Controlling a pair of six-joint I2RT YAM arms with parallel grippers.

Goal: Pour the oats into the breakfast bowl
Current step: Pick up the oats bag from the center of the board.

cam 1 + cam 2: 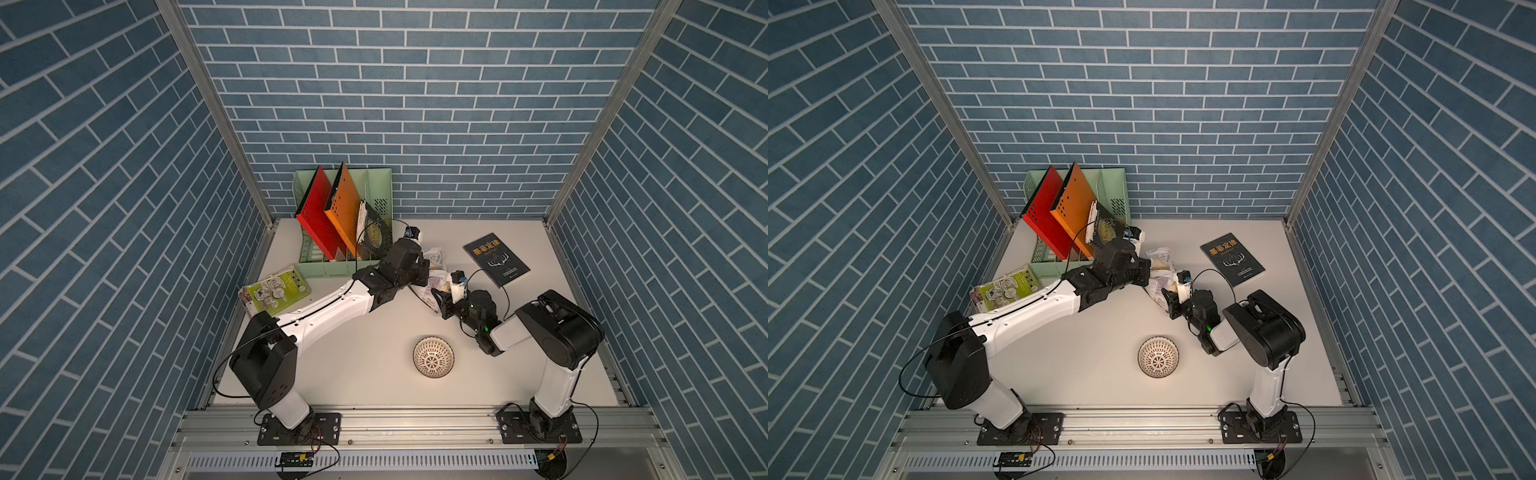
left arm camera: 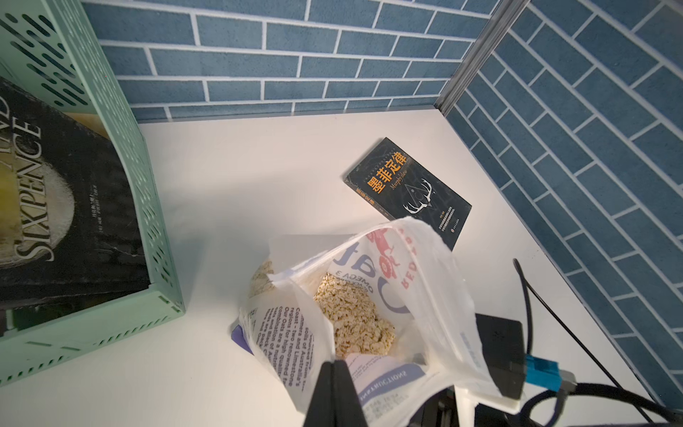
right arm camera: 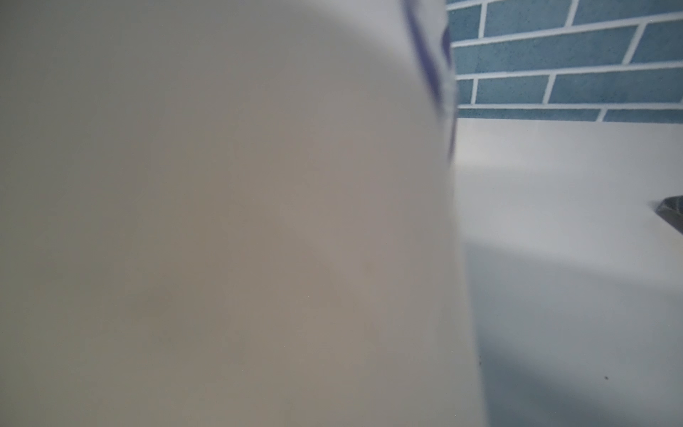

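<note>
The pouch (image 1: 435, 261) sits mid-table between the 2 arms, mouth upward and open. In the left wrist view the oats (image 2: 352, 318) lie loose inside it, and its blue-patterned bottom seems to rest on the table (image 1: 357, 349).

The left claw (image 2: 333, 369) is closed, pinching the near rim of the pouch's mouth. The right claw (image 1: 439, 300) is pressed up against the pouch's lower body. The blurred pouch wall fills most of the right wrist view, so I cannot tell whether that claw has clamped on or only brackets the pouch.

The breakfast bowl (image 1: 433, 357) stands empty in both top views. It is nearer the robot's side of the table and well apart from the pouch, and it sits closer to the right arm's base than to the left's.

The coming move probably turns on this offset. The pouch has to come off the table and travel toward the robot until its mouth hangs over the bowl. Its long axis then has to tip from upright toward level.

The bowl is only about as wide as the pouch, so a wide, floppy mouth could spill flakes past its rim.
</note>
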